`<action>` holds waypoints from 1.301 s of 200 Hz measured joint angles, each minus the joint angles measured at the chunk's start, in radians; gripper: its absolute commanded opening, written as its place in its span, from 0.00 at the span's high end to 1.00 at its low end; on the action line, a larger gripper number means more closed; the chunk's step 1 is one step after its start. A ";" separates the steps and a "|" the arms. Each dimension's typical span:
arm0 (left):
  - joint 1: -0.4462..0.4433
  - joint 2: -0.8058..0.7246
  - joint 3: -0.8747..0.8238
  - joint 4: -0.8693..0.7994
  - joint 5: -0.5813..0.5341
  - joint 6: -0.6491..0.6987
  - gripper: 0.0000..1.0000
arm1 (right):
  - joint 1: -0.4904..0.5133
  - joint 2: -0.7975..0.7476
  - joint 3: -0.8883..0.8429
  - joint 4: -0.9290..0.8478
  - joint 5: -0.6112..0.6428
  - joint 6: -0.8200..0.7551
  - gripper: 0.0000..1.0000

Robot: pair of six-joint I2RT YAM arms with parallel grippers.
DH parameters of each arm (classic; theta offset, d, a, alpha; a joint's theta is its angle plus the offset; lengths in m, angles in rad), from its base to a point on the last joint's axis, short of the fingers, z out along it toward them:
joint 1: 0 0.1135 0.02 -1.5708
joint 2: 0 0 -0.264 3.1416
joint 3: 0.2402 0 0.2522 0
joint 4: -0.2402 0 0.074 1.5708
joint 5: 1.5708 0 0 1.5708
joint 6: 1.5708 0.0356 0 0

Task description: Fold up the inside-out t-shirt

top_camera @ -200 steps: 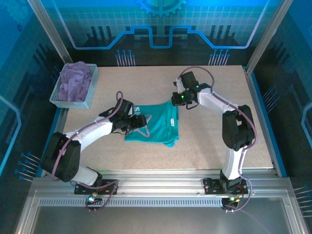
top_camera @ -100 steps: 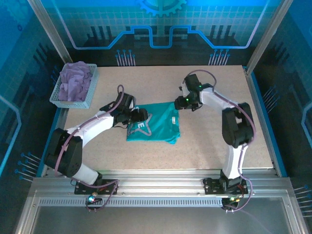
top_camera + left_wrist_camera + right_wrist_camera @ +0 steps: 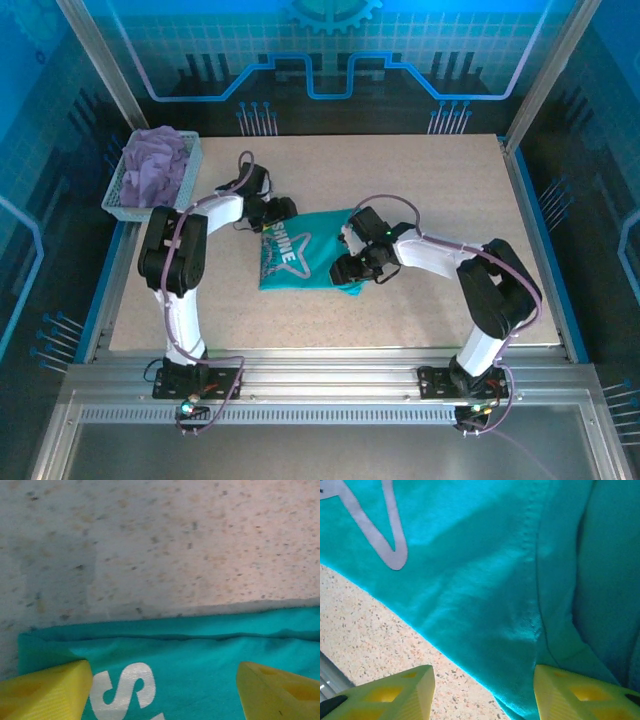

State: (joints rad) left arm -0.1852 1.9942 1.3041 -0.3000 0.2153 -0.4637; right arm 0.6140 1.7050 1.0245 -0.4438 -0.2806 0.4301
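Basket (image 3: 118,205): pale mesh, at the far left corner of the counter (image 3: 440,180), holding a crumpled purple cloth (image 3: 155,170).

Left hand (image 3: 275,210): at the far left corner of the t-shirt (image 3: 320,262). Its yellow fingers (image 3: 45,690) stand wide apart over the cloth's edge, gripping nothing.

T-shirt: teal, lying flat near the middle of the counter, folded to a rough rectangle, with a white print (image 3: 285,242) of a star and lettering facing up.

Right hand (image 3: 348,268): over the t-shirt's near right corner, yellow fingers (image 3: 395,692) partly open above the teal cloth, nothing held.
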 measured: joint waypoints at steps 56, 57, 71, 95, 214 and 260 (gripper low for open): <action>-0.060 -0.415 -0.517 0.067 0.030 -0.028 0.24 | -0.120 -0.046 0.065 -0.055 -0.002 -0.051 0.41; -0.064 -0.424 -0.524 0.065 0.032 -0.029 0.24 | -0.127 -0.049 0.065 -0.058 -0.002 -0.052 0.41; -0.174 -0.570 -0.636 0.032 0.049 -0.055 0.22 | -0.180 -0.074 0.065 -0.084 0.000 -0.065 0.39; -0.299 -0.744 -0.671 -0.001 0.073 -0.077 0.13 | -0.236 -0.086 0.055 -0.098 0.020 -0.073 0.32; -0.197 0.040 0.149 -0.074 -0.005 0.271 0.06 | -0.214 0.022 0.013 -0.083 0.168 -0.018 0.26; -0.197 0.142 0.247 -0.171 0.093 0.343 0.15 | -0.187 0.068 0.029 -0.067 0.201 0.023 0.37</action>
State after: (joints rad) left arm -0.3824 2.1365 1.5509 -0.4706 0.3084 -0.1207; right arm 0.4274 1.7729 1.0534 -0.5110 -0.0792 0.4526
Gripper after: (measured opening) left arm 0.877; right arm 0.655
